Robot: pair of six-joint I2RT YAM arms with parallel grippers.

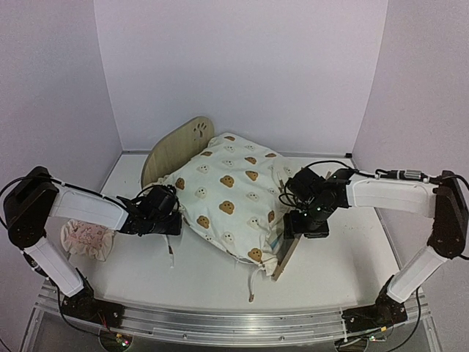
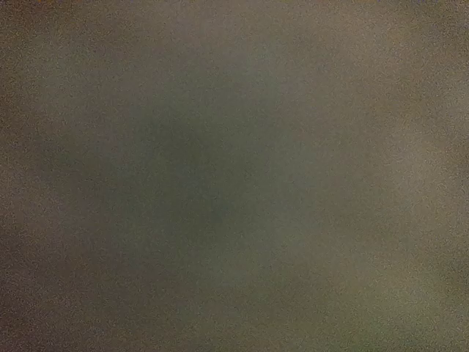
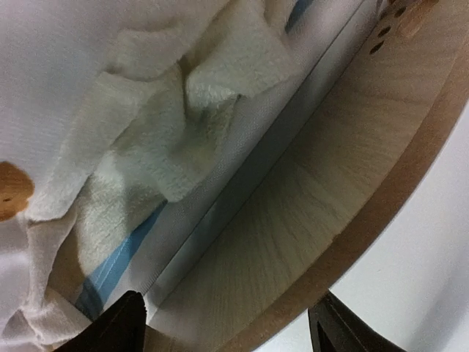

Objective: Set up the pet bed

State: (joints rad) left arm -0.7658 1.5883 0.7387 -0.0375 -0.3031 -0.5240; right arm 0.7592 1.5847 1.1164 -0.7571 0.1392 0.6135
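The pet bed shows its rounded plywood headboard (image 1: 179, 143) at the back left. Its low footboard (image 1: 287, 258) is at the front right. A cream bear-print quilt (image 1: 227, 194) covers the rest of it. My left gripper (image 1: 170, 222) is at the quilt's left edge. The left wrist view is dark and shows nothing, so its jaws are hidden. My right gripper (image 1: 297, 231) is at the footboard. In the right wrist view my right gripper (image 3: 231, 334) stands open astride the footboard (image 3: 344, 169), beside the striped mattress (image 3: 121, 257) and the quilt (image 3: 146, 147).
A small pinkish ruffled pillow (image 1: 86, 240) lies on the table under my left arm. The quilt's ties (image 1: 251, 290) hang over the bed's near corner onto the white table (image 1: 337, 279). White walls close in the back and both sides.
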